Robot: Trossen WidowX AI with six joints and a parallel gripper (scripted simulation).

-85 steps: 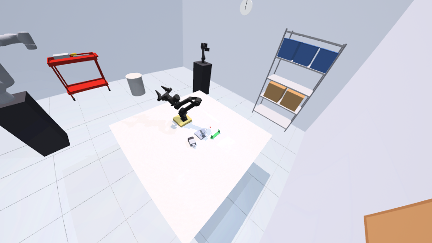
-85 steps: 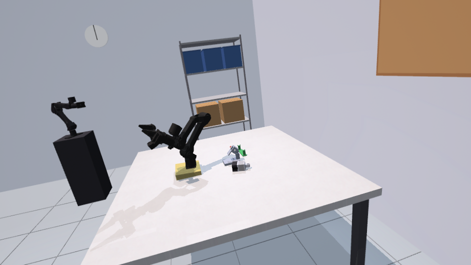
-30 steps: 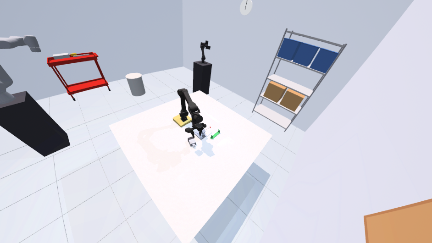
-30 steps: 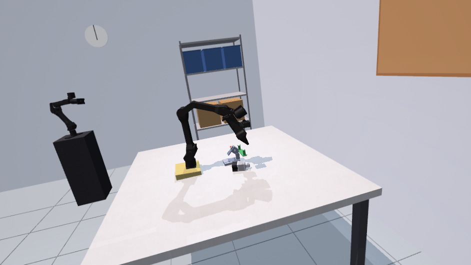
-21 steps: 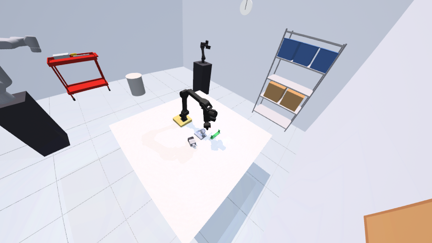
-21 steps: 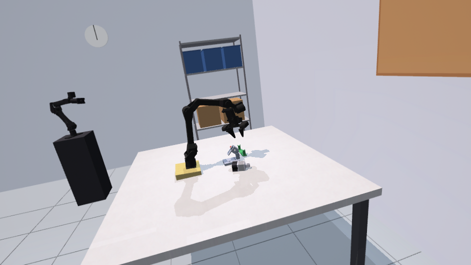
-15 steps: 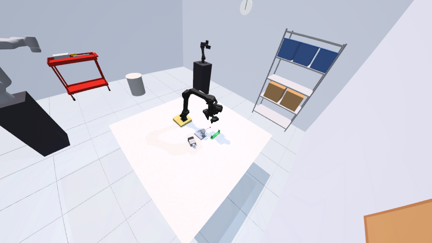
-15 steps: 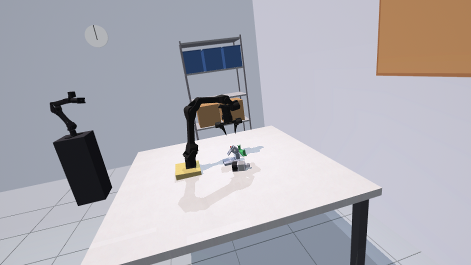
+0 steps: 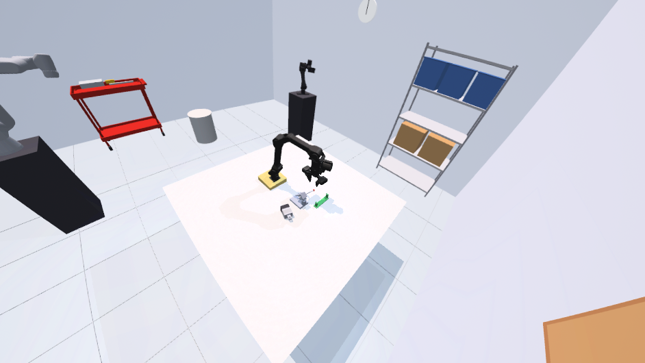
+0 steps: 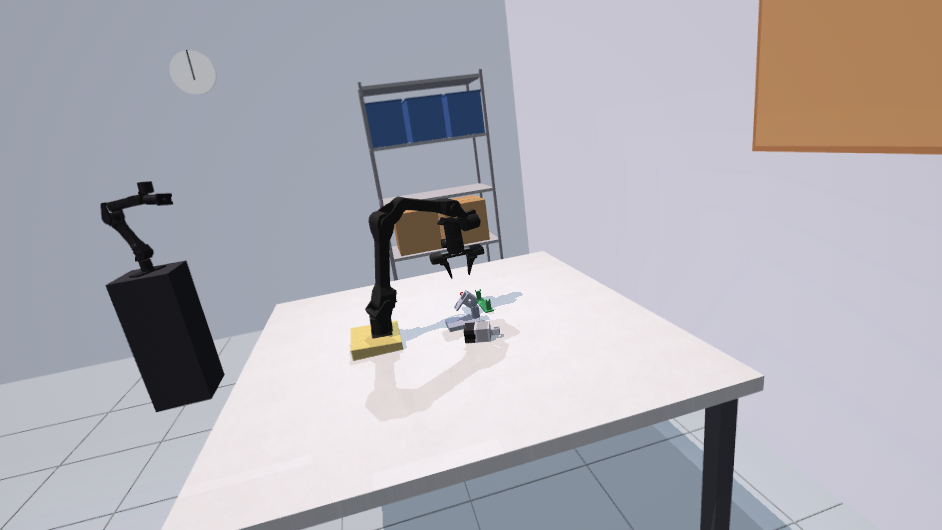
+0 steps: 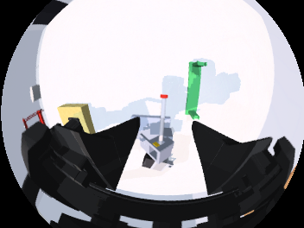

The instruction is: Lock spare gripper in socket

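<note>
The grey mount [image 9: 300, 199] [image 10: 465, 303] [image 11: 155, 143] stands near the middle of the white table [image 9: 279, 279] [image 10: 559, 395]. Its lock pin [image 9: 311, 192] [image 11: 162, 110], a thin rod with a red head, sticks out of the socket. The spare gripper [image 9: 286, 211] [image 10: 480, 332], grey and black, lies on the table just beside the mount. My gripper [image 9: 314, 179] [image 10: 459, 268] [image 11: 166, 123] hangs above the mount, pointing down. It is open and empty, and in the wrist view the pin and mount show between its fingers.
A green holder [image 9: 321, 201] [image 10: 484, 303] [image 11: 193, 91] lies just beyond the mount. The arm's yellow base pad [image 9: 272, 180] [image 10: 375, 342] [image 11: 75, 114] sits to the left of the mount. A metal shelf [image 9: 446, 112] [image 10: 428, 164] and a black pedestal [image 9: 301, 115] [image 10: 164, 329] stand off the table.
</note>
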